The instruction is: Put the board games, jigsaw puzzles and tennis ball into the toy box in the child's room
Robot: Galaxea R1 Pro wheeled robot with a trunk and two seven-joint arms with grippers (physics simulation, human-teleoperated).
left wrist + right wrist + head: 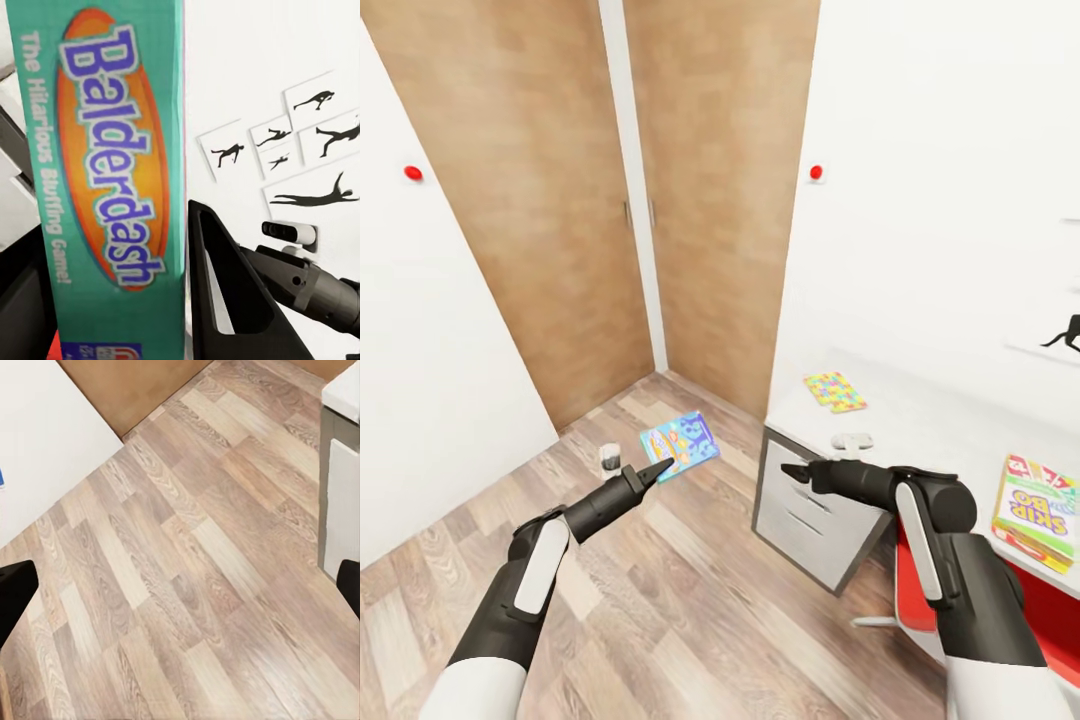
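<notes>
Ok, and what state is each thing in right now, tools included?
Left tool: shut on the Balderdash board game, which stands between its fingers.
Right tool: open, empty, over the wooden floor.
SKIP-BO board game: lying flat on the table.
Jigsaw puzzle: lying flat on the table.
Table drawers: shut.
Wardrobe doors: shut.

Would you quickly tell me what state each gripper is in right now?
Left gripper: closed on the teal Balderdash board game.
Right gripper: open, holding nothing.
</notes>
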